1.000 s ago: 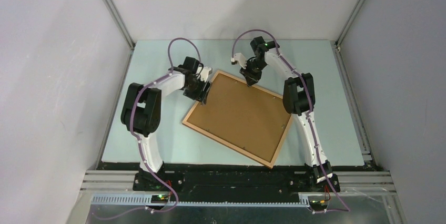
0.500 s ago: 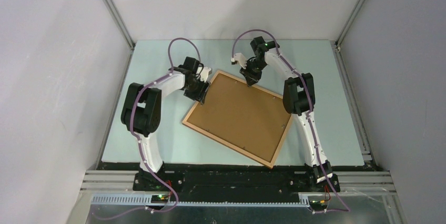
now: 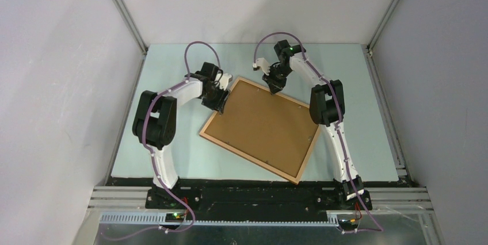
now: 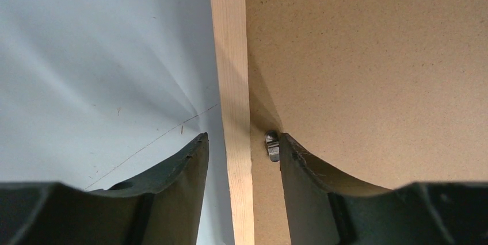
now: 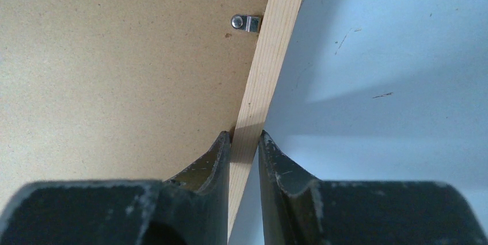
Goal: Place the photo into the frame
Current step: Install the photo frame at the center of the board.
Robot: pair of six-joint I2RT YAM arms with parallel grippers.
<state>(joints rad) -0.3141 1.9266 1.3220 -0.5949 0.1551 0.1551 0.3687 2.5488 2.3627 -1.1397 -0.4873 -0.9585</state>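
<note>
Nothing had visibly shifted since a second earlier. From above, we saw the frame [image 3: 249, 159] lying back-up and skewed on the table [image 3: 172, 147], with the backing board [image 3: 265, 124] filling it; whether the photo lay beneath, we could not tell. The left gripper [image 3: 221, 102] stood at the frame's left edge and the right gripper [image 3: 274, 87] at its far edge.

On the left wrist view, the fingers [image 4: 193, 161] straddled the frame's rail with gaps on either side, one finger against a metal tab [image 4: 271, 145].

On the right wrist view, the fingers [image 5: 217, 156] pinched the rail, with a second tab [image 5: 246, 23] farther along it.
</note>
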